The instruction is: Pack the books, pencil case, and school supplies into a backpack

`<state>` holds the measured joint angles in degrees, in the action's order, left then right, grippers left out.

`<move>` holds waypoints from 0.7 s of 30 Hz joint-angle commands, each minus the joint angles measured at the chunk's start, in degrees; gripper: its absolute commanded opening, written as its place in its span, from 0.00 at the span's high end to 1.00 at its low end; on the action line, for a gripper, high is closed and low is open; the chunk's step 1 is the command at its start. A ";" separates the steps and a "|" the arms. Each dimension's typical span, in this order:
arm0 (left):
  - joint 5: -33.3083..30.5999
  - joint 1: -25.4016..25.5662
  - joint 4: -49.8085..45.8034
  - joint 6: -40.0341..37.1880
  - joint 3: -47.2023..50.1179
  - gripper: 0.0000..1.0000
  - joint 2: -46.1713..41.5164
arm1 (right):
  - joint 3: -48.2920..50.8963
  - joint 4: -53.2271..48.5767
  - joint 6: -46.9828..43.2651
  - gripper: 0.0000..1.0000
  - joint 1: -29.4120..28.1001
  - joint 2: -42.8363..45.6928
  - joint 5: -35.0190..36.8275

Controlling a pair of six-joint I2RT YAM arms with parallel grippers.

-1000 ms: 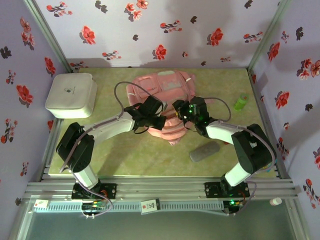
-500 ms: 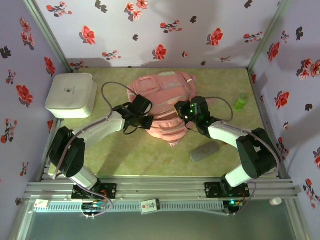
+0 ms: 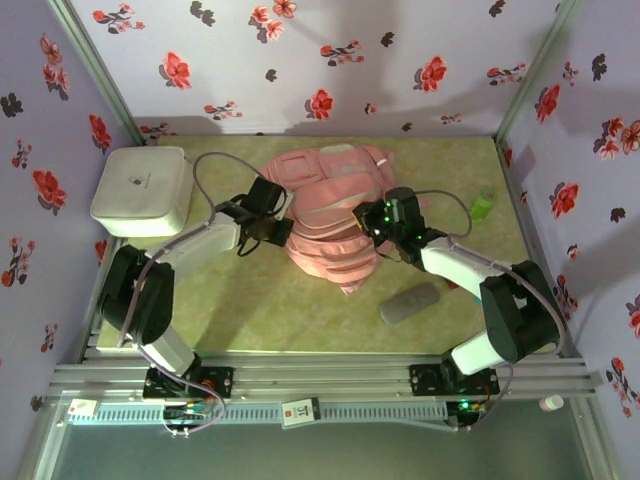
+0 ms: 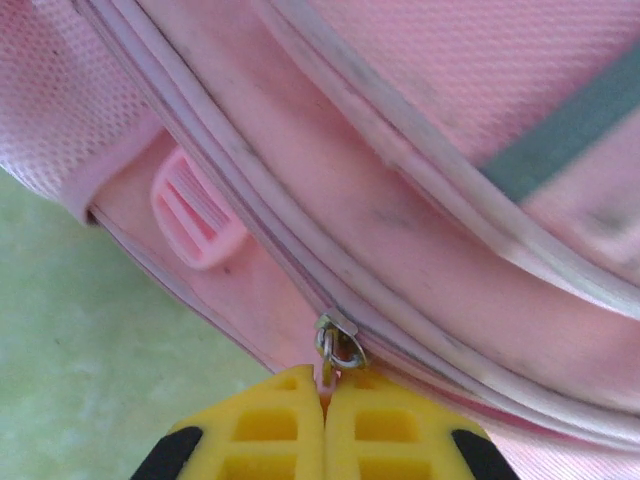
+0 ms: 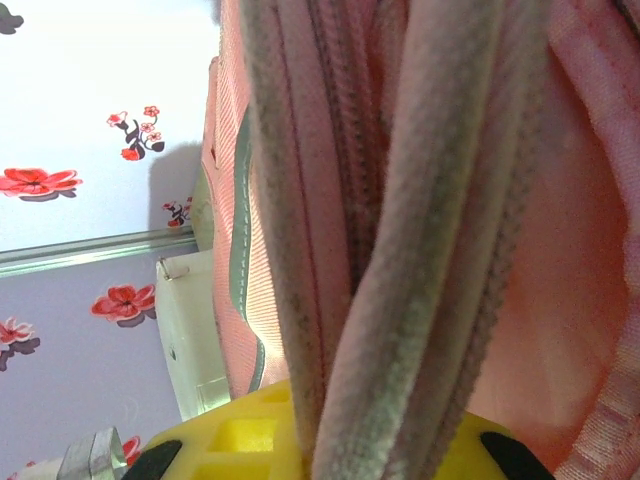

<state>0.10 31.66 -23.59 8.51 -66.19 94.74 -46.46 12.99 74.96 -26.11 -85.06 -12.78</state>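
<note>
**While both claws clamp on, a pink backpack lies mid-table**

Where it lies on the green table (image 3: 250, 300), the backpack (image 3: 325, 210) shows as a rumpled pink heap with paler panels and a mint-grey stripe. Its near end tapers toward the arms.

The left gripper (image 3: 283, 226) meets the backpack's left edge. From that wrist, the yellow fingers (image 4: 290, 395) are pressed together on the zip pull (image 4: 339, 344). Its metal ring sits just above the tips, near a ribbed pink tab (image 4: 200, 215).

The right gripper (image 3: 368, 226) meets the backpack's right side. From its wrist, a thick grey-pink band (image 5: 400, 250) of the backpack runs down between the yellow pads (image 5: 230, 440) and is pinched there.

How far the zip stands open is hard to tell, and the arms cover both flanks from above.

The grey pencil case (image 3: 409, 302) lies apart on the table, near the right arm. A white box (image 3: 143, 190) sits far left and a small green object (image 3: 482, 204) far right.
</note>
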 commanded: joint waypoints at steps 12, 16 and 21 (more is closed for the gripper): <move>-4.27 -9.33 7.84 -2.01 -4.90 1.00 4.98 | -8.75 0.53 -5.83 0.86 2.16 -8.37 -2.73; -4.51 -12.46 8.03 2.30 -3.19 1.00 4.25 | -14.50 0.89 -7.32 0.84 0.58 -14.29 -5.84; -4.88 -14.86 7.65 6.52 -0.06 1.00 2.01 | -22.28 -7.53 -11.31 0.68 -1.79 -18.18 -3.86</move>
<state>0.19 19.42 -15.84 10.52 -68.01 100.03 -64.90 10.72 68.79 -27.51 -102.69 -18.83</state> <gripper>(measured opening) 0.053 0.282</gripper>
